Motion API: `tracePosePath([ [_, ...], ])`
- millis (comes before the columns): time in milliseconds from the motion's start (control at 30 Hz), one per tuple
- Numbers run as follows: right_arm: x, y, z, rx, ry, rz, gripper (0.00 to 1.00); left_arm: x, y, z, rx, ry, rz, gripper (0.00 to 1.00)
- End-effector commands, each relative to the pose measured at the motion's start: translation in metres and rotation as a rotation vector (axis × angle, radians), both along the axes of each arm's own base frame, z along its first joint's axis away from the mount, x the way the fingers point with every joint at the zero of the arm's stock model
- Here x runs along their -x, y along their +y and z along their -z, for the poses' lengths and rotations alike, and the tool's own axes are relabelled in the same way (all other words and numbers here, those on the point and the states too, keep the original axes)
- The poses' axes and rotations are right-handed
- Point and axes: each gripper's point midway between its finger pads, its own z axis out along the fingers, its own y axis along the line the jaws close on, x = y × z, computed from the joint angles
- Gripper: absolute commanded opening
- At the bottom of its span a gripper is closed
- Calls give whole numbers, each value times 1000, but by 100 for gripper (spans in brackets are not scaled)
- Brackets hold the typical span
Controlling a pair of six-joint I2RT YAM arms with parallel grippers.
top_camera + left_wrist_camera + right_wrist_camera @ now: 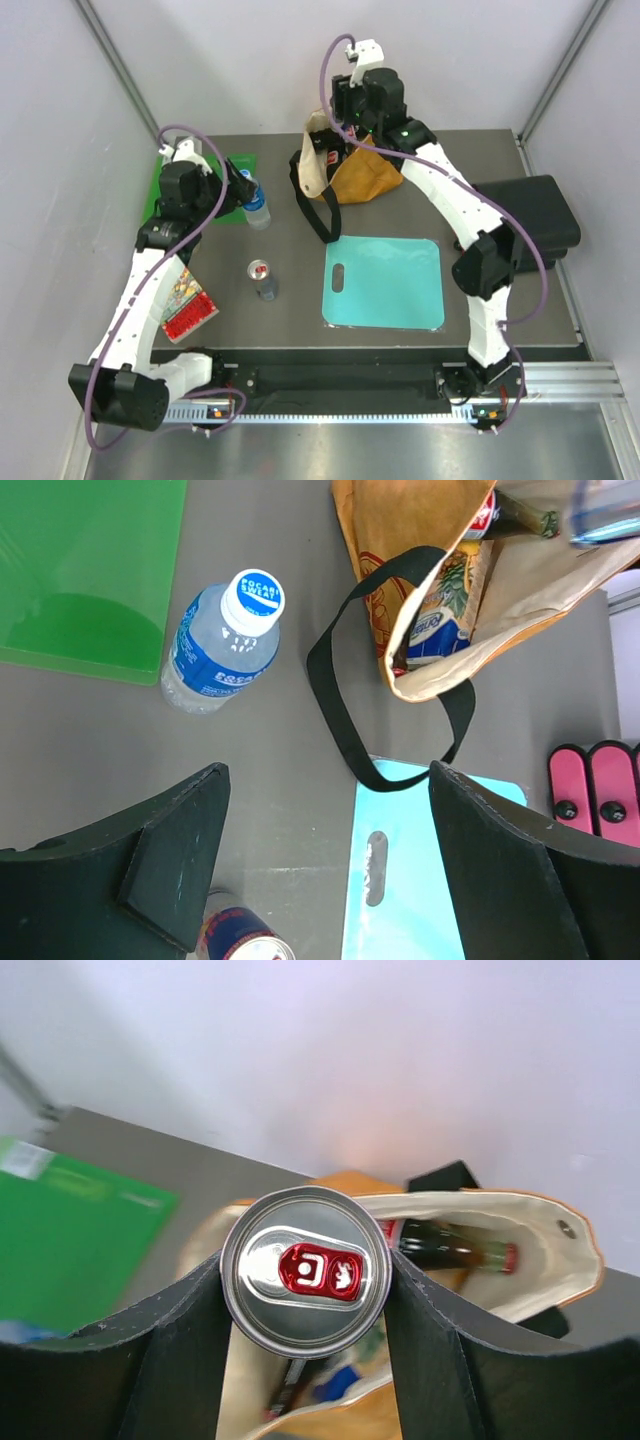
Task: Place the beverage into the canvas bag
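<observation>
silver can [305, 1268], right gripper [305, 1302] clamped — over canvas bag [535, 1265]

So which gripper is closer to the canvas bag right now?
Right. The right gripper hangs directly over the open mouth of the canvas bag, shut on a can. The left gripper, open, sits off to the bag's left, by the bottle.

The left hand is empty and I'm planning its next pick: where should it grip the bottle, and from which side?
Probably its labelled body, under the narrow white cap. The bottle stands upright and round beside the green mat, so lower the open left hand from above, one finger on each side.
</observation>
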Motion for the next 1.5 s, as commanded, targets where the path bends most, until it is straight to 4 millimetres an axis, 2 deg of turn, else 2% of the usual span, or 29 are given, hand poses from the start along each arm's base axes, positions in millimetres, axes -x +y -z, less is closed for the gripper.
tracePosePath([
  [0, -35, -28, -26, 96, -179, 131, 0, 2, 0, -25, 45, -97, -13, 84],
  [133, -55, -36, -4, 166, -190, 138, 0, 4, 3, -26, 26, -86, -23, 84],
  [200, -63, -41, 0, 228, -221, 160, 0, 2, 7, -25, 15, -78, -45, 84],
  [300, -78, -49, 37, 360, -206, 209, 0, 0, 11, -21, 23, -56, -77, 84],
  [367, -83, -51, 46, 408, -214, 234, 0, -1, 13, -15, 31, -33, -100, 84],
  [467, -93, -59, 68, 495, -200, 278, 0, -4, 25, -7, 5, -9, -173, 84],
  [500, -98, -60, 82, 520, -187, 289, 0, -5, 33, -4, -11, 1, -219, 84],
  [633, -108, -61, 108, 579, -155, 305, 1, -3, 42, -4, -4, 19, -280, 84],
  [700, -109, -60, 126, 600, -120, 295, 8, -2, 43, -4, 5, 23, -296, 84],
  [833, -106, -54, 147, 614, -69, 260, 19, 0, 43, -5, 22, 38, -306, 84],
  [967, -99, -39, 155, 585, -29, 155, 36, -1, 48, -7, 5, 24, -327, 84],
  [1000, -97, -35, 150, 571, -29, 134, 43, -1, 48, -5, -3, 32, -326, 84],
  [1067, -93, -35, 153, 570, 4, 124, 49, 0, 50, -10, -8, 26, -330, 85],
  [1100, -92, -37, 148, 561, 4, 121, 52, 1, 50, -12, -10, 22, -328, 85],
  [1233, -80, -36, 137, 525, 25, 99, 56, 4, 52, -12, -46, -16, -310, 85],
  [1267, -77, -36, 132, 514, 25, 90, 56, 6, 52, -17, -49, -38, -303, 85],
  [1467, -51, -28, 99, 406, 20, 18, 61, 9, 56, -13, -115, -21, -285, 86],
])
